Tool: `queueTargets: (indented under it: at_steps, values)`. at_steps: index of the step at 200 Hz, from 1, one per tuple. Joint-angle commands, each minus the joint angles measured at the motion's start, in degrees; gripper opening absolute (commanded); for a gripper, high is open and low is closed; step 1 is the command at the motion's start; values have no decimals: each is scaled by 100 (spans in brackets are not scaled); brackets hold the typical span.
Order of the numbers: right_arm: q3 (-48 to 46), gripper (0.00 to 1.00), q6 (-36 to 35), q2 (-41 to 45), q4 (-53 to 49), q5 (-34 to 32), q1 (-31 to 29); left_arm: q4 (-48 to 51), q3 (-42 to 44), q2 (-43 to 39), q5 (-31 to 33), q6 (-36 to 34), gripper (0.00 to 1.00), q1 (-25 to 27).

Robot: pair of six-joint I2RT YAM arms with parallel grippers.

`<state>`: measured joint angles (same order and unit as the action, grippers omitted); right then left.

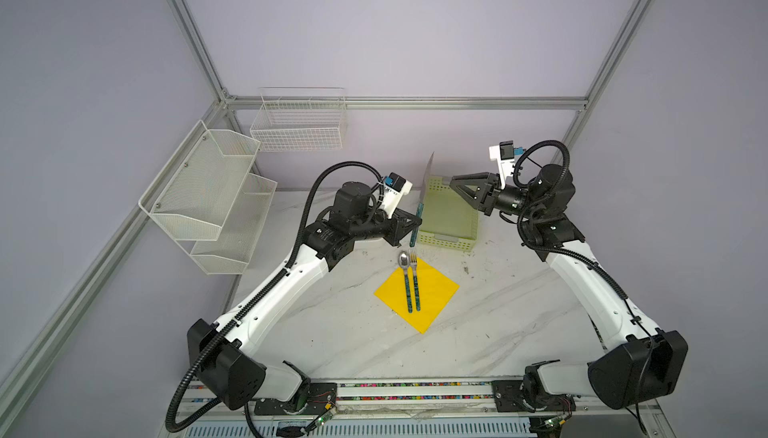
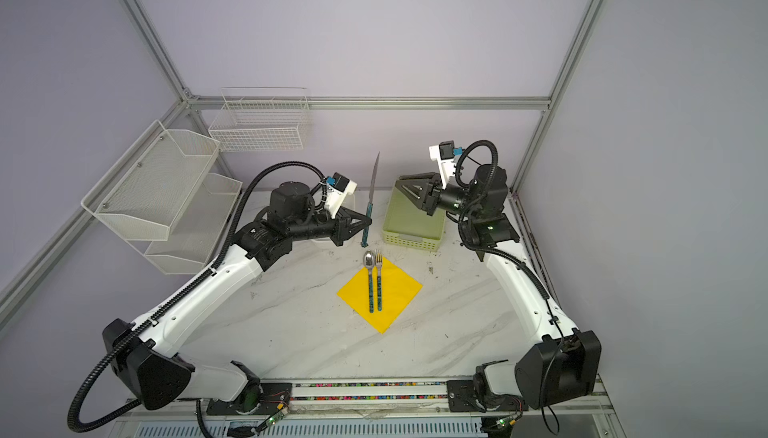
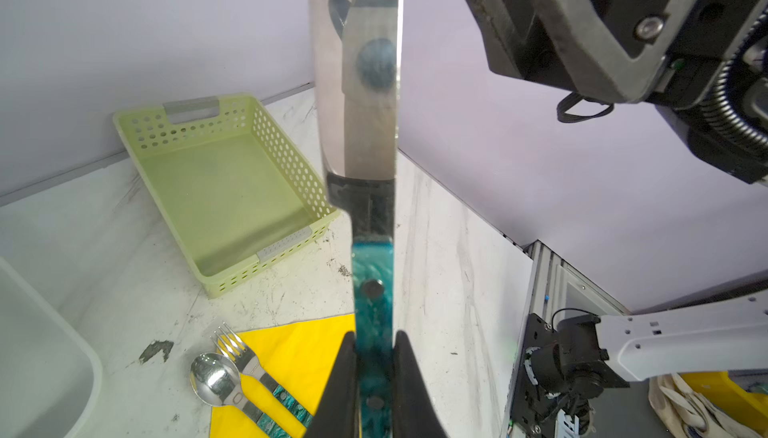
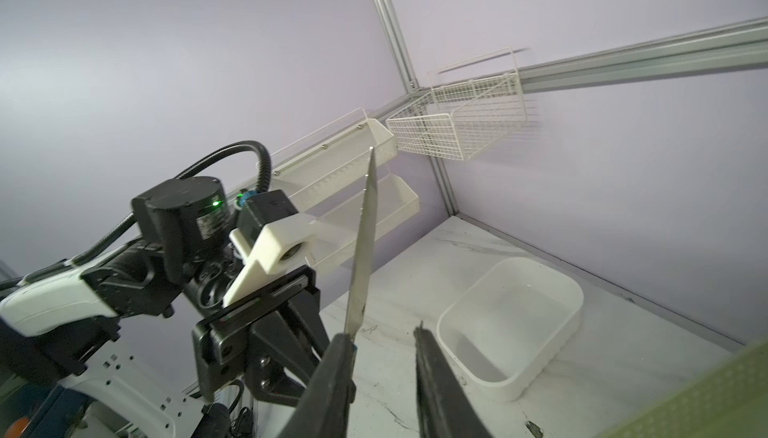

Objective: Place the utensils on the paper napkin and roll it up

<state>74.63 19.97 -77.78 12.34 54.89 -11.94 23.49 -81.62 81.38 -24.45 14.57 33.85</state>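
Observation:
A spoon [image 1: 404, 260] and a fork [image 1: 413, 258] lie side by side on the yellow paper napkin [image 1: 436, 290], their teal handles toward the table's front. My left gripper [image 1: 417, 222] [image 3: 376, 344] is shut on the teal handle of the knife [image 3: 371, 282]. The knife stands nearly upright above the napkin's far corner, with its blade [image 2: 375, 174] pointing up. My right gripper [image 4: 382, 332] is open, level with the blade [image 4: 365, 228]. The blade passes just outside one of its fingers [image 4: 332, 369], and nothing is between the jaws.
A pale green perforated basket [image 1: 444, 245] sits behind the napkin, under my right gripper. A white plastic tub [image 4: 511, 324] rests at the back left, behind the left arm. White mesh shelves [image 1: 208, 203] and a wire basket [image 1: 299, 124] hang on the walls.

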Motion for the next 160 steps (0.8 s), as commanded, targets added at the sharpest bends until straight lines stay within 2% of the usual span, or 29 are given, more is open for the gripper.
queueTargets:
  at_steps: [1,33,57,105,130,160]
  values:
    - [-77,30,-138,-62,-495,-575,252,286,132,177,1083,584,0,219]
    - [-252,29,259,-357,-535,-764,614,304,549,202,1557,1421,0,376]
    - [-305,28,276,-378,-741,-1122,720,309,889,185,1981,1995,0,488]
    - [-467,27,227,-161,-850,-1284,727,323,1290,604,2119,2991,0,784]
    - [-476,27,256,-121,-882,-1168,720,451,1288,962,2250,3551,0,984]
    - [-426,27,295,-123,-906,-1113,720,786,967,1446,2418,3893,0,1227]
